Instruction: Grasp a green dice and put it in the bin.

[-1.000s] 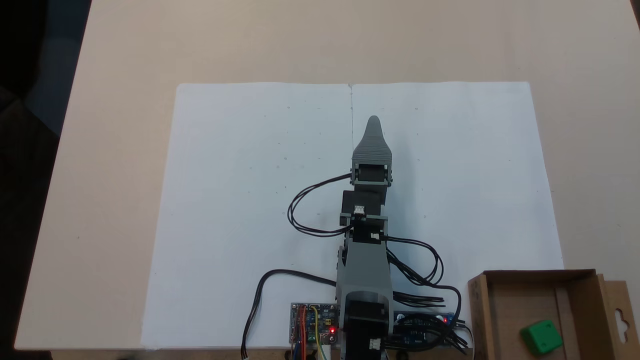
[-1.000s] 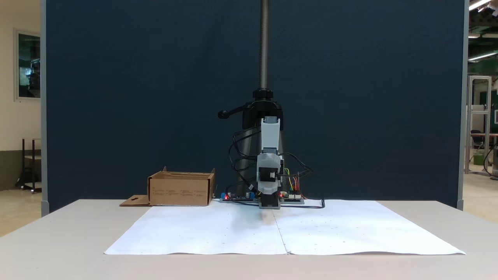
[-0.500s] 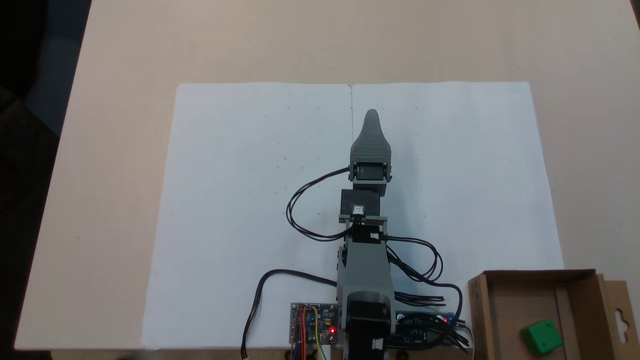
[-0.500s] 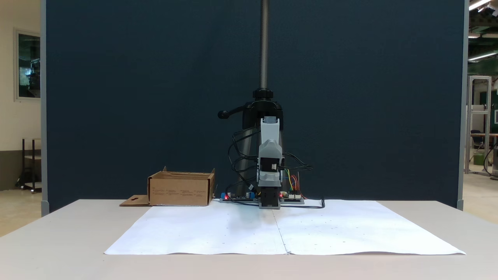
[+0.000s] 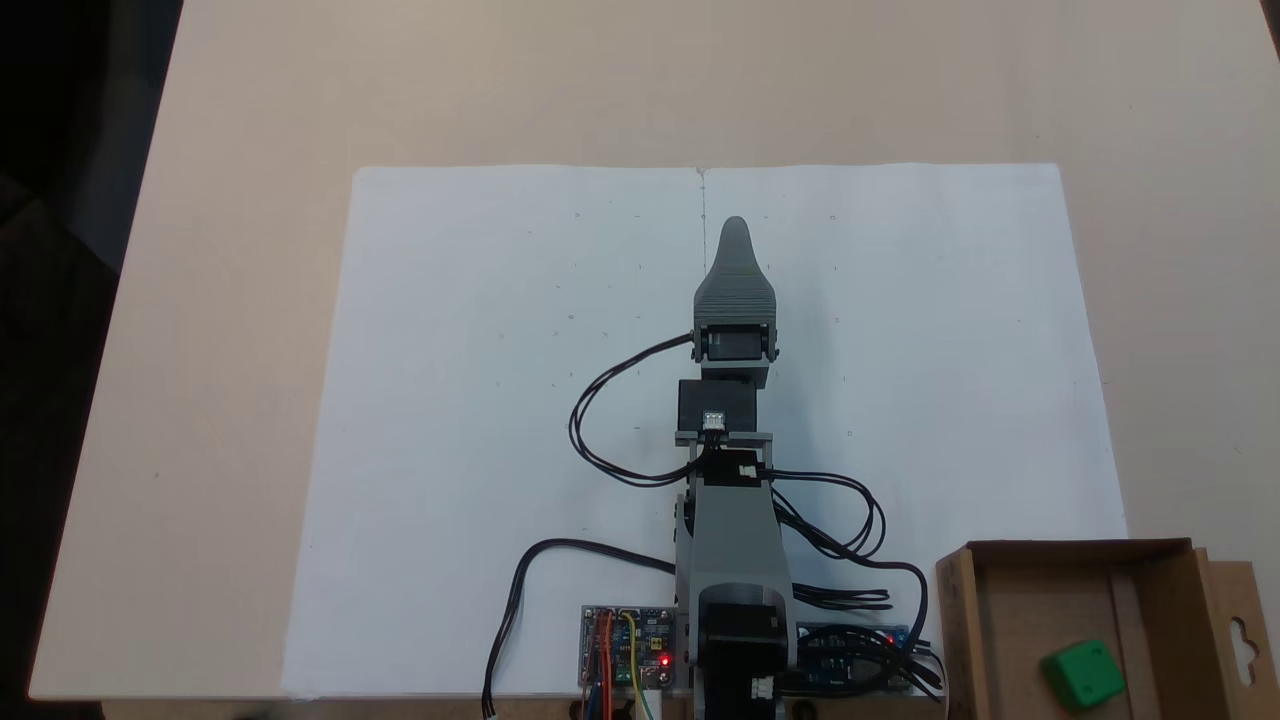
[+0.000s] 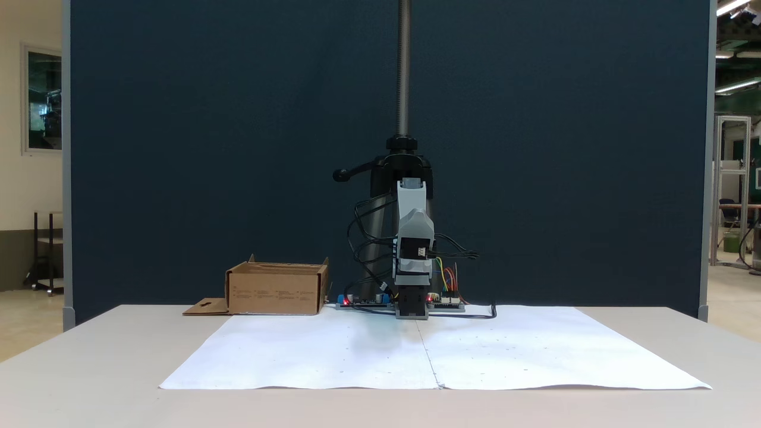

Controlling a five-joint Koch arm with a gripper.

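The green dice [image 5: 1082, 675] lies inside the bin [image 5: 957, 620], a shallow brown cardboard box at the bottom right corner of a fixed view. From the front, the bin [image 6: 276, 288] stands at the left of the arm's base and its walls hide the dice. My gripper [image 5: 736, 230] points away from the base over the middle of the white paper, far from the bin and holding nothing that I can see. One grey jaw covers the other from above. Head-on, the gripper [image 6: 415, 229] hangs well above the table and its jaws are not distinct.
A large white paper sheet [image 5: 480, 400] covers the table middle. Circuit boards [image 5: 625, 645] and black cables [image 5: 610, 420] sit around the arm's base. A black stand with a metal pole [image 6: 404, 71] rises behind the arm. The bin's side flap [image 5: 1240, 630] has a keyhole cutout.
The gripper has drifted slightly left and farther from the base in the top-down view, and it has risen a little in the front view. The dice and the bin have stayed put.
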